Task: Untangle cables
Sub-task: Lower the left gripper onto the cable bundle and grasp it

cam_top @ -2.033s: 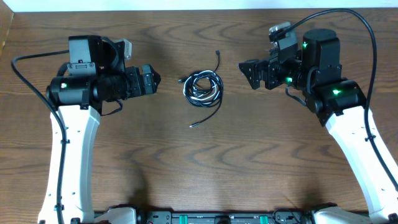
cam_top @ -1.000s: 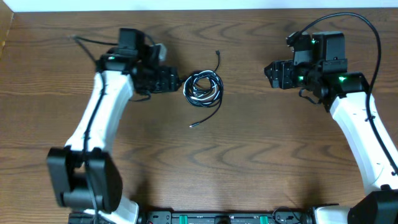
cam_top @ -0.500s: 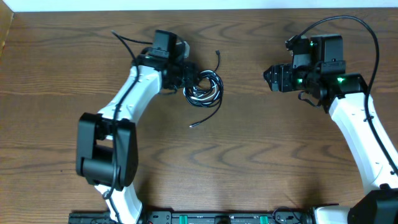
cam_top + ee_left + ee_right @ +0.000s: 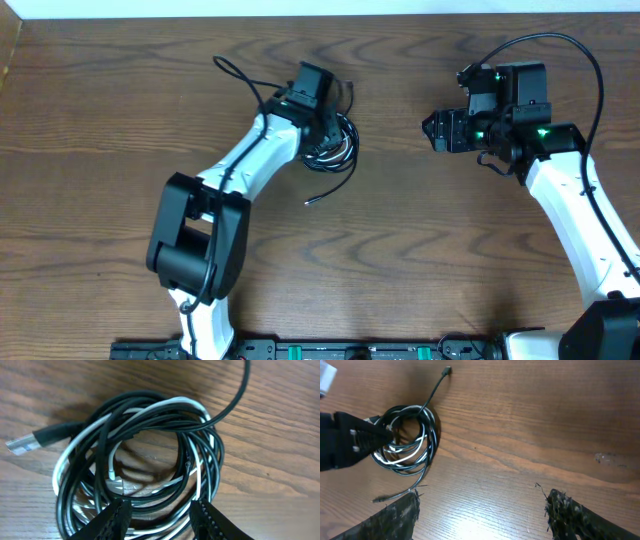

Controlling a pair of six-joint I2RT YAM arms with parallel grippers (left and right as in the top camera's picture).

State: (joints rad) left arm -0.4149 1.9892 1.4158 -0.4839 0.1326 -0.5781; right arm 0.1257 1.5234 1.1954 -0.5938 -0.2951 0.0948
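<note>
Plainly, the left claw (image 4: 326, 124) sits right over the cables (image 4: 338, 142), its arm stretched across the table (image 4: 450, 260). In its wrist view the claw (image 4: 162, 521) is released, not clenched. Its two fingertips (image 4: 116, 519) stand apart at the bottom of the picture and straddle the near side of the cables (image 4: 145, 455). Several strands run loosely across the gap from one tip to the other, none of them bunched or pinched. The cables lie flat on the wood as one round coil, mostly black cords with a white cord (image 4: 187, 404) wound among them, just ahead of the tips. A silver plug (image 4: 21, 445) sticks out of the coil ahead of the claw and off to the left side of its view. One black strand leaves the coil towards the upper right of that view. The right claw (image 4: 432, 131) is well apart from the coil and points towards it. In its own view the claw (image 4: 482, 517) is released wide, with only bare wood between its fingers (image 4: 395, 520). From there the cables (image 4: 407, 440) lie ahead and to the left. One loose end (image 4: 447, 370) reaches beyond the coil, and another loose end (image 4: 379, 498) trails on the near side, just ahead of the left-hand finger.
</note>
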